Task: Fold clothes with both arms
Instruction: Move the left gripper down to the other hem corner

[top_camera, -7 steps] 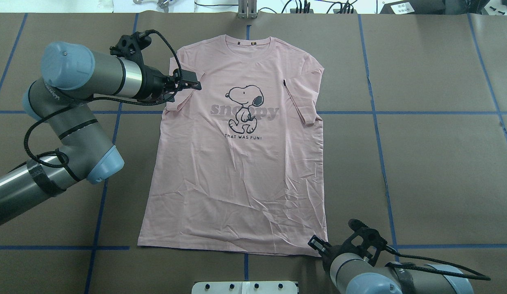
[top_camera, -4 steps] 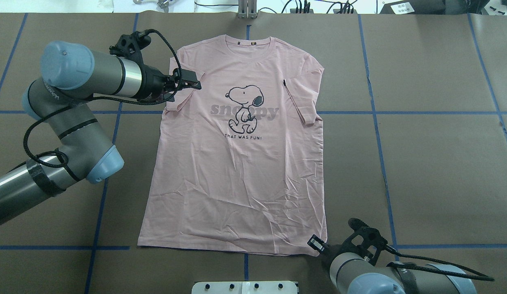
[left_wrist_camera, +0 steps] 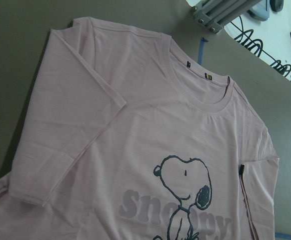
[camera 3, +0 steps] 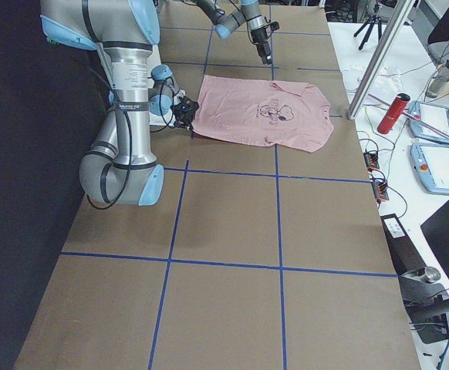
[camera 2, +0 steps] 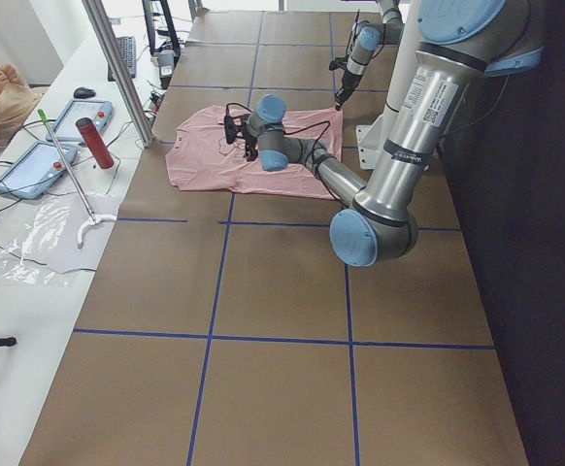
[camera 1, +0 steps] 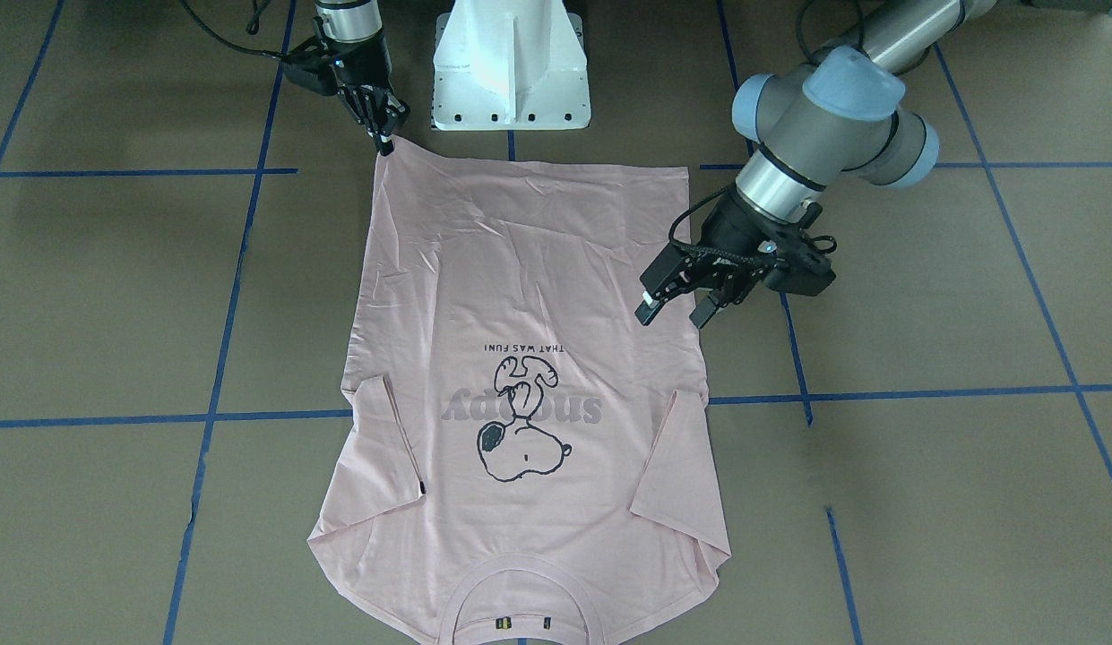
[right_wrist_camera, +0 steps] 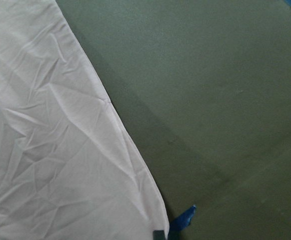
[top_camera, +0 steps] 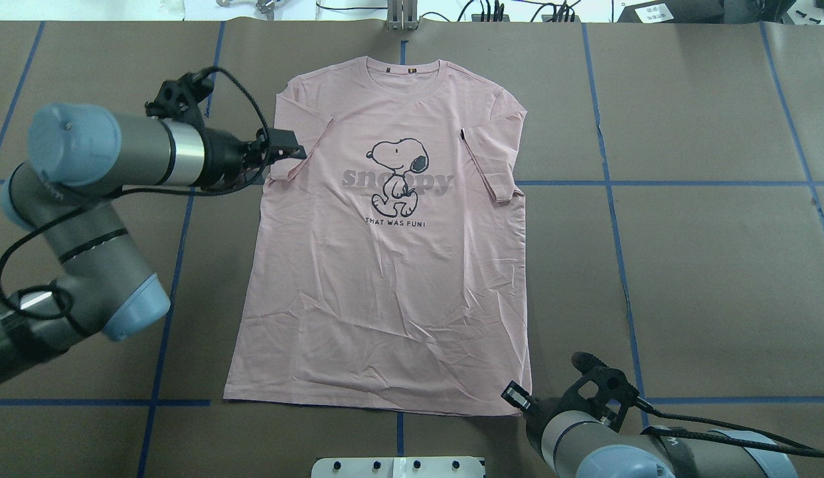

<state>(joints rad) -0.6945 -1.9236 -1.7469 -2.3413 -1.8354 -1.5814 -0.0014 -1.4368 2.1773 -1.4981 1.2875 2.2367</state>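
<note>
The pale pink T-shirt [top_camera: 385,285] lies flat and print up on the brown table, with its collar at the far edge; it also shows in the front view [camera 1: 538,269]. My left gripper [top_camera: 293,151] is open and empty. It hovers by the shirt's left sleeve, and in the front view [camera 1: 670,313] its fingers stand apart over the shirt's side edge. My right gripper [camera 1: 385,143] is drawn to a point on the near right hem corner and looks shut on it. It also shows in the overhead view [top_camera: 513,396]. The left wrist view shows the sleeve, collar and dog print [left_wrist_camera: 183,185].
The white pedestal [camera 1: 511,63] stands at the near table edge behind the hem. Blue tape lines [top_camera: 611,199] cross the brown surface. A metal post [camera 2: 117,68], a red bottle [camera 2: 95,143] and tablets sit past the far edge, by an operator.
My left arm has drawn back to the left and toward me. Its gripper has moved from over the sleeve to the sleeve's outer edge. The right gripper has stayed at the hem corner.
</note>
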